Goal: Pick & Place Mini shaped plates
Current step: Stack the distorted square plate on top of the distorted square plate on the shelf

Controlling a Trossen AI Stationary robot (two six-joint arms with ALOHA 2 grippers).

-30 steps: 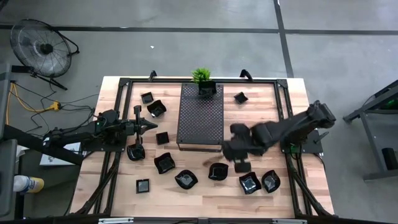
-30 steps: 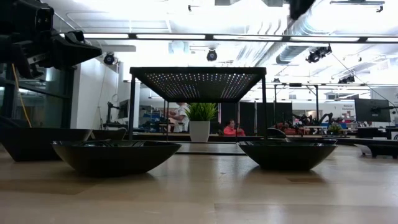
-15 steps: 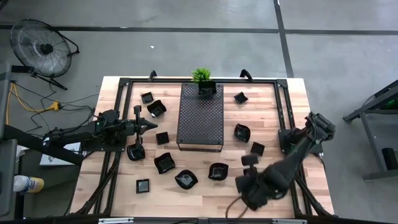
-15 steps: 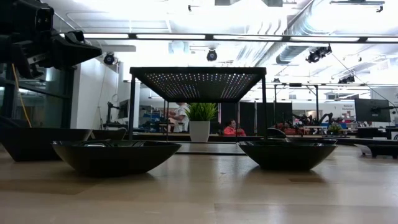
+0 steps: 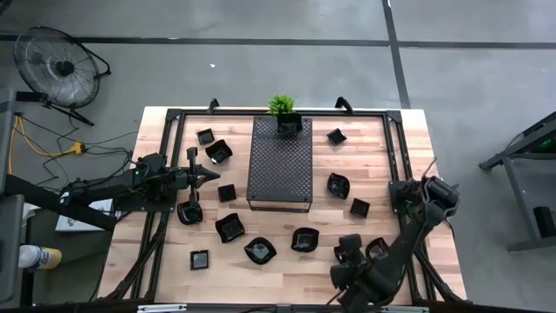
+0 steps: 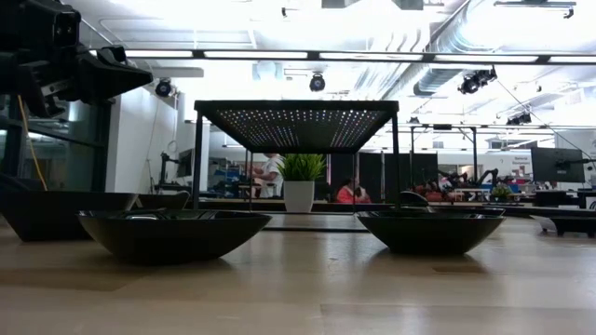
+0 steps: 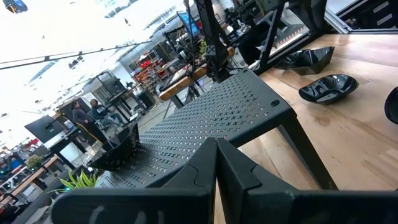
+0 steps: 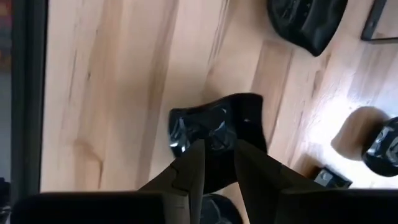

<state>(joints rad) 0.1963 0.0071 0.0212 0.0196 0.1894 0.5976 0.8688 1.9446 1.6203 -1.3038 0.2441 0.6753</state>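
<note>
Right gripper (image 8: 214, 163) hovers over a mini plate's (image 8: 217, 140) rim near the table's (image 5: 287, 278) front edge.

Thirteen black plates (image 5: 230, 229) — one tray (image 5: 281, 163), one plant (image 5: 281, 106).

A pale wooden bench (image 5: 287, 269) stands on a grey concrete floor (image 5: 261, 69) crossed by dark lines. A dark perforated rectangular tray (image 5: 280, 163) on legs sits at the bench's middle, and a small green plant (image 5: 281, 106) in a white pot stands at its far end. Off the bench's far left corner a round black fan (image 5: 59, 65) rests on the floor, with a yellow cable (image 5: 35, 143) trailing nearby. In the low view, people (image 6: 352, 193) sit in the room behind.
</note>
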